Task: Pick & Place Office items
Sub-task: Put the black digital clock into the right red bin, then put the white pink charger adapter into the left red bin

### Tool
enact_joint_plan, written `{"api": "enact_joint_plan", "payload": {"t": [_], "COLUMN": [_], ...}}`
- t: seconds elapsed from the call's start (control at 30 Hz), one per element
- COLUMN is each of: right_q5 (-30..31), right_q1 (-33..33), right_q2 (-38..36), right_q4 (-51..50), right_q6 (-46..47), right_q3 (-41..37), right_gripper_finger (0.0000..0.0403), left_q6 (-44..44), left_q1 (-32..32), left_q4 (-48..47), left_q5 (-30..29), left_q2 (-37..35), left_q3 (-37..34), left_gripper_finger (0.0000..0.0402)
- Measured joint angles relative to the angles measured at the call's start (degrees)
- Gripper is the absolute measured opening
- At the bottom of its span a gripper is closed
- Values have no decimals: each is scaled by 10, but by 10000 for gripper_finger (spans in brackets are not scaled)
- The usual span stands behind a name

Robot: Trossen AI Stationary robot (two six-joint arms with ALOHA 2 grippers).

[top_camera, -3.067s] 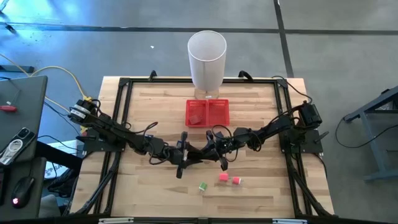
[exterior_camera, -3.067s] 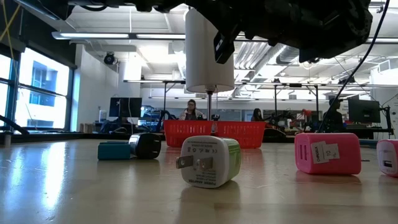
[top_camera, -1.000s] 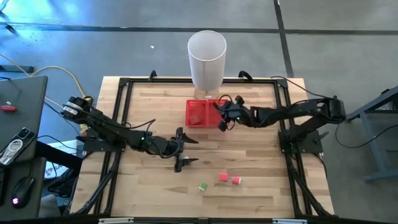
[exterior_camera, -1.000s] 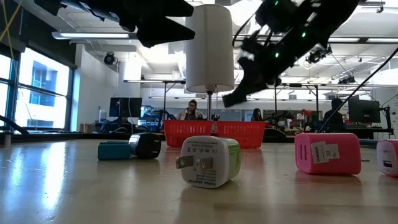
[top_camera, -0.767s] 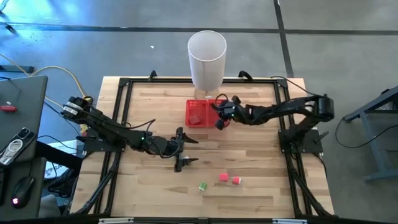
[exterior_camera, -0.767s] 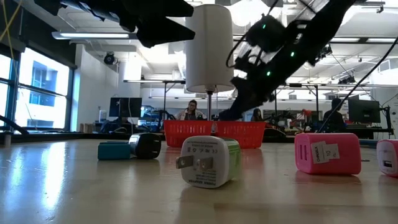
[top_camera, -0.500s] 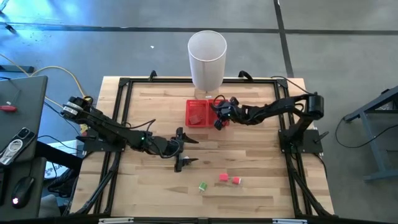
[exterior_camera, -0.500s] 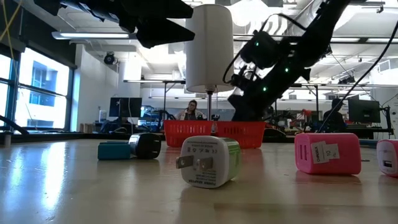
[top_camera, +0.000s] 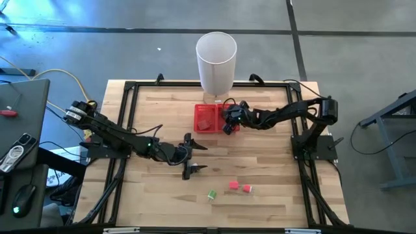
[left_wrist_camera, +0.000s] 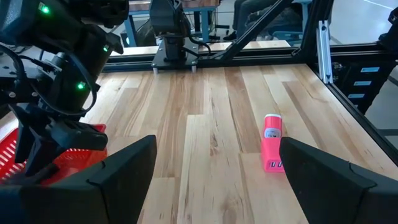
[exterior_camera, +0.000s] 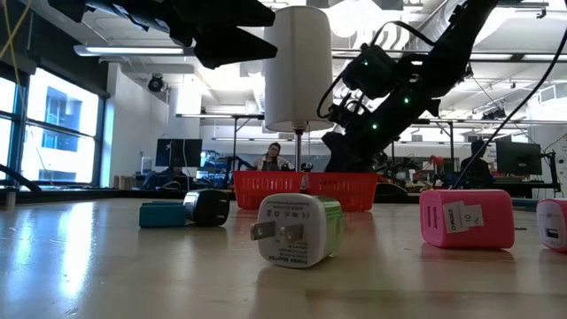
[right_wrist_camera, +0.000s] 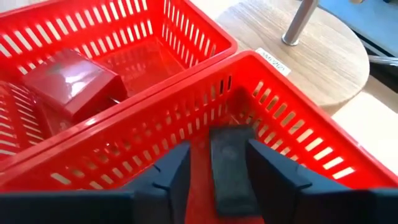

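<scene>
Jaws: right gripper (right_wrist_camera: 214,177) parted around dark piece (right_wrist_camera: 227,168), contact not discernible; left gripper (left_wrist_camera: 214,180) spread, idle | piece low-centre in tray (right_wrist_camera: 273,118) | right gripper lowered into tray, jaws still opening.

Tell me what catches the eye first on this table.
The red mesh tray near the table's back edge draws the eye, with the right gripper over its right compartment, jaws apart around a dark piece lying inside. Behind it stands the tall white lamp. The left gripper hangs open mid-table, with pink pieces nearer the front.
</scene>
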Motion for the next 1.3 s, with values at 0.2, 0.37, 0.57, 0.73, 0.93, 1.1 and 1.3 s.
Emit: {"api": "enact_joint_plan", "payload": {"t": [0.2,0.37,0.57,0.73,0.93,1.1,1.3], "right_q5": [-2,-12,-12,-11,-25,-24,-26], "right_q1": [3,15,41,73,129,177,226], "right_q2": [-2,-18,-69,-130,-203,-250,-264], "right_q4": [4,5,1,-23,-50,-87,-100], "right_q6": [0,-1,-6,-6,-6,-4,0], "right_q3": [0,0,0,0,0,0,0], "right_gripper_finger": [189,209,208,209,206,205,205], "left_q6": [0,0,15,15,15,15,22], "left_q1": [0,0,0,0,-1,-13,-29], "left_q4": [0,-5,-5,-11,-43,-53,-53], "left_q5": [0,0,0,0,0,-1,-1], "left_q2": [0,0,0,0,0,0,0], "left_q3": [0,0,0,0,-1,-1,-1], "left_gripper_finger": [332,332,332,332,332,332,332]}}
